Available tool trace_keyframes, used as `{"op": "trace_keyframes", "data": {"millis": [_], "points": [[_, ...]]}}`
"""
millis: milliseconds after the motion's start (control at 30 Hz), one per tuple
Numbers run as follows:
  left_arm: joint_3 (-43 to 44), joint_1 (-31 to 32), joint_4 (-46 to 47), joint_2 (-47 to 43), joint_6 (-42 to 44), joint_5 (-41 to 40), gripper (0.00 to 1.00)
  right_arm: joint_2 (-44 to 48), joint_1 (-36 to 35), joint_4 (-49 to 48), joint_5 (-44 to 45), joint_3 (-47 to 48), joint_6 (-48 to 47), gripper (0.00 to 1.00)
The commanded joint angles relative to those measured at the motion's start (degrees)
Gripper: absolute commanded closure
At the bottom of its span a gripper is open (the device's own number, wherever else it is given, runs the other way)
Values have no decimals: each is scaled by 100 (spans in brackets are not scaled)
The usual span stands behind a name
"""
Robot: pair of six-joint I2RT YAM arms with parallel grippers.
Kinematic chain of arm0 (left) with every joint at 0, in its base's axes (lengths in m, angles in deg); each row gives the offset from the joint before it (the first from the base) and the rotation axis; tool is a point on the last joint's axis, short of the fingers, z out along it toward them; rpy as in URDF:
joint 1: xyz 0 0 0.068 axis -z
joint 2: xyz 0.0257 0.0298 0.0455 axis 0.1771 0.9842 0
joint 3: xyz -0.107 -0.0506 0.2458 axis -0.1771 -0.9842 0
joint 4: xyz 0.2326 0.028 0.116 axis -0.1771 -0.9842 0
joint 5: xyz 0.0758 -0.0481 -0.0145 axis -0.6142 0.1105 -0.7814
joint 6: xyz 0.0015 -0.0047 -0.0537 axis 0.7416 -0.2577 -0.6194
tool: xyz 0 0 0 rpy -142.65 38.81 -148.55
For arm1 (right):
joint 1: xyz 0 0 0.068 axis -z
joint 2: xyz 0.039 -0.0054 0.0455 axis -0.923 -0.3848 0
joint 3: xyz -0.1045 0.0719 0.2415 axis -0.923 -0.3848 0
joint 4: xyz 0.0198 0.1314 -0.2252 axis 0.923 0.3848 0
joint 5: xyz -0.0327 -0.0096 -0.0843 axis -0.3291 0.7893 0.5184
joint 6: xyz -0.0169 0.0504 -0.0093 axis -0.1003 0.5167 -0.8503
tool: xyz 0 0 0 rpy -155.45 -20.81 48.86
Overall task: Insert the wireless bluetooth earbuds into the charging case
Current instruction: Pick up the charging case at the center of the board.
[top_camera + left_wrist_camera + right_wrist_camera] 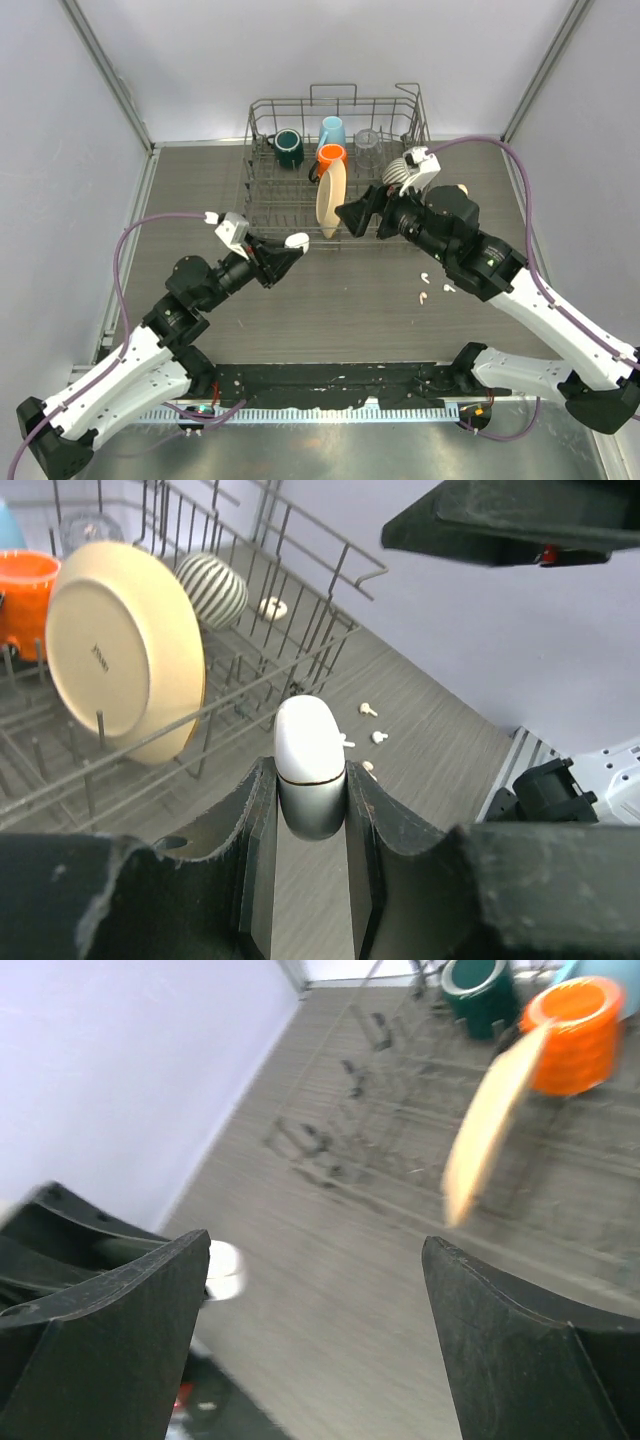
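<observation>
My left gripper is shut on the white charging case, holding it off the table just in front of the dish rack. In the left wrist view the charging case sticks up between the fingers of the left gripper, with a thin seam line around it. Four small white earbuds lie on the table to the right, seen past the case as earbuds. My right gripper hangs open a little right of the case. The right gripper has nothing between its fingers, and the case shows beside its left finger.
A wire dish rack stands at the back with a beige plate, an orange mug, a green mug, a light blue mug and a striped mug. Grey walls close in both sides.
</observation>
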Motion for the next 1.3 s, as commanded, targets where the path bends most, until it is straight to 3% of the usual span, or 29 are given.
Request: {"op": "trace_keyframes", "data": {"millis": [0, 133, 267, 700, 933, 1133, 1267], "points": [[-314, 8, 1739, -229, 710, 292, 100, 54, 66, -708, -1146, -164, 2239, 9], [-402, 8, 2179, -37, 983, 495, 100, -87, 58, -1516, -1685, -883, 3758, 13], [-621, 8, 2933, 166, 1194, 636, 100, -122, -21, -1992, -1599, -1272, 4331, 13], [-921, 17, 3506, 377, 1546, 644, 100, -394, -48, -2941, -1783, -1588, 5440, 12], [-1018, 8, 3744, 456, 1616, 583, 100, -544, -92, -3284, -1915, -1817, 5862, 17], [-1026, 8, 3744, 518, 1634, 636, 100, -535, -92, -3460, -1906, -1896, 6029, 26], [-1035, 8, 3735, 588, 1642, 644, 100, -535, -92, -3557, -1959, -1940, 6117, 38]]}}
